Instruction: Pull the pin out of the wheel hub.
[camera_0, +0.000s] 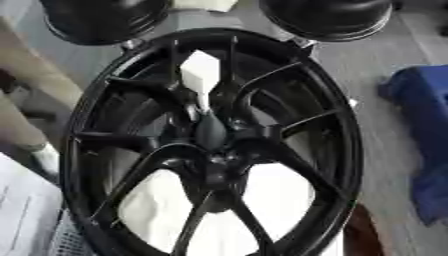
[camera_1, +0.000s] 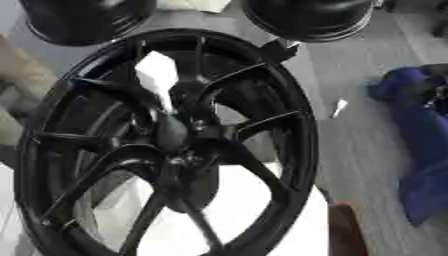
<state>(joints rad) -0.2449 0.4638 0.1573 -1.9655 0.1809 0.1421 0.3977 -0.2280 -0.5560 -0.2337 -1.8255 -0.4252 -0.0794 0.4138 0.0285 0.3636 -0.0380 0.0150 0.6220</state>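
Left eye view: the black multi-spoke alloy wheel (camera_0: 352, 150) fills the picture, tilted. A dark grey rounded stub (camera_0: 210, 132) stands just at 12 o'clock of the spoke junction. I take this stub for the pin, though black on black leaves it uncertain. Neither robot hand can be made out here, so I cannot tell how the fingers are set.

A white angular block (camera_0: 199, 72) shows between the spokes at 12 o'clock. A white sheet (camera_0: 271, 195) shows through the openings from 4 to 8 o'clock. Two black round drum-like shapes (camera_0: 101, 20) sit past the rim at 11 and 1 o'clock. A blue bulky object (camera_0: 426, 125) lies apart at 3 o'clock.

Right eye view: the stub again sits just above the spoke junction, and again no hand shows. A small white scrap (camera_1: 339, 107) lies on the grey floor at 3 o'clock, and a reddish-brown rounded thing (camera_1: 346, 231) sits at 5 o'clock beside the rim.

To do the step well, I judge that a hand should come in over the hub and pinch the stub between thumb and fingers. It should then draw along the stub's own axis, not sideways, so that it does not bind against the spokes. The other hand could steady the rim.

No true container is present. The hub alone holds something, namely the stub.
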